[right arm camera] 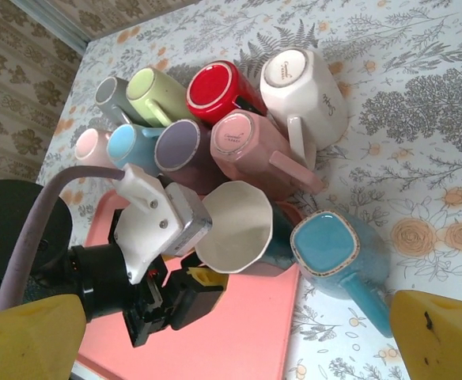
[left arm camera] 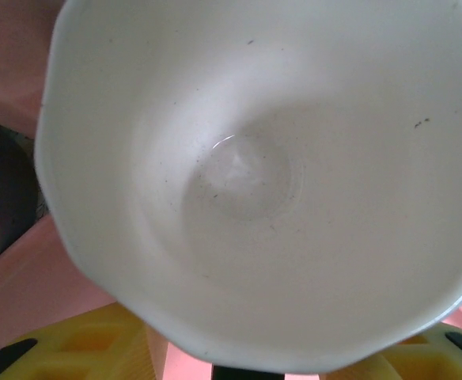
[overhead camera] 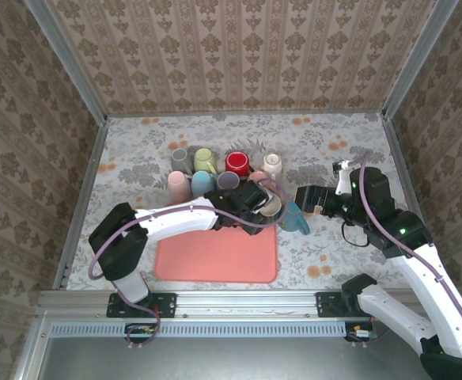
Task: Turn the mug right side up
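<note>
At the mat's (overhead camera: 215,257) far right corner, just before the other mugs (right arm camera: 215,91) and beside the blue mug (right arm camera: 338,245), the dark teal mug (right arm camera: 235,226) sat tilted with its mouth showing upward, likely part-way through being stood up. Its rim lay across the left gripper's (right arm camera: 193,277) fingers (left arm camera: 81,352), which stood apart; whether they touched it could not be told. The right gripper (overhead camera: 304,198) hung near, fingers spread wide and empty, probably keeping clear.

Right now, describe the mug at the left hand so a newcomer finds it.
Find the pink mat at the near middle of the table. At its far right corner, by the left hand, is a dark teal mug. Its empty inside shows; neighbours behind show their bases.
</note>
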Available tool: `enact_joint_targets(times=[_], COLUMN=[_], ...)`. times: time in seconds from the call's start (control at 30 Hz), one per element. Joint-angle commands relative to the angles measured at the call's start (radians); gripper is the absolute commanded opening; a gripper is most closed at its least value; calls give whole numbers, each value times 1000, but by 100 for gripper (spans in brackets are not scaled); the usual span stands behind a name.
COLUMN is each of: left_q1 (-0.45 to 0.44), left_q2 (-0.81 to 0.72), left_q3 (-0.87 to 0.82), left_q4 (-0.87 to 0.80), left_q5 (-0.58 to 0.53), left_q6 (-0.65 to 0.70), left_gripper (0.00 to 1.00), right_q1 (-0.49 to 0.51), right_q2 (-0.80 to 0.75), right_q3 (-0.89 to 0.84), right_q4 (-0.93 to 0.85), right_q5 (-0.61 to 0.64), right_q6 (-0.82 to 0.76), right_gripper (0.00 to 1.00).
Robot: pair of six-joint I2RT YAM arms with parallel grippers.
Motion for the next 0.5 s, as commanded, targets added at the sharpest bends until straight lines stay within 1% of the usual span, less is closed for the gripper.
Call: enact_joint_targets(times=[0.0,0.13,0.3,0.37,0.47], left_q1=[2,-2,-2,10,30], left_q2=[-56,-135,-296,-345,-413], left_q3=[-21,-59,-94,-86,-78], left_q4=[5,-10,-72,-119,-188], left_q5=[-14,-4,24,52,79], left_q6=[-5,-17,-22,-23,-23], left_gripper=[51,50,51,51,52], right_q1=[-5,-5,-3,6,45], right_q2=[-5,29,121,140,149], right_q3=[27,58,100,99,77], right_q4=[-41,-88,-149,-125,-39], right_q5=[33,33,49,76,66], right_q6=[-29,-69,-172,-216,-346], right_gripper=[100,100,95,93,91])
